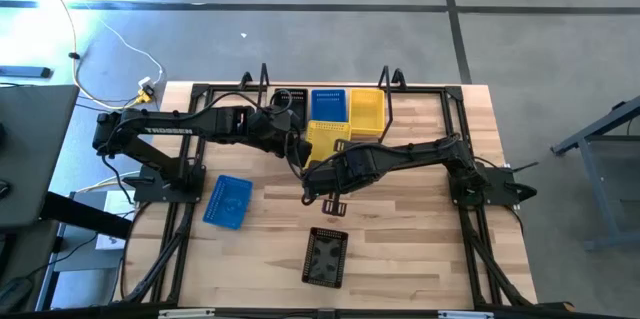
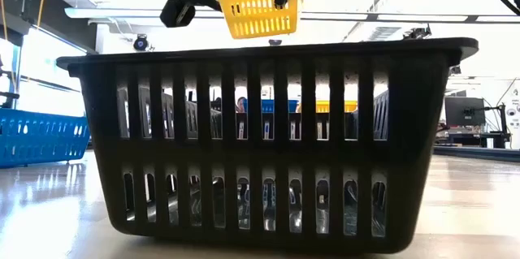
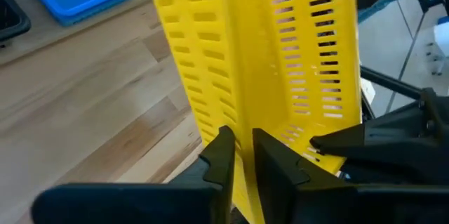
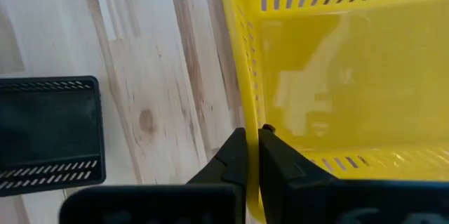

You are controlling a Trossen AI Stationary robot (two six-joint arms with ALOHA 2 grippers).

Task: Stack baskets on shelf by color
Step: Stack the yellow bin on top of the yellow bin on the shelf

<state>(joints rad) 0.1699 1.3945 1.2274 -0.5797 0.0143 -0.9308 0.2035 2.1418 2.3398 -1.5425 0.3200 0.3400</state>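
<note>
A black basket lies nearest at 6 o'clock, a blue basket at 8. Mid-table, the right gripper and left gripper both pinch a lifted yellow basket. Beyond, at 12, sits the shelf.

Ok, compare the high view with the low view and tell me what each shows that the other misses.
Only the high view clearly shows the shelf with its black, blue and yellow baskets, and how both arms reach the lifted basket. Only the low view shows that the yellow basket hangs in the air above the black basket. Both show the blue basket lying apart on the table.
</note>
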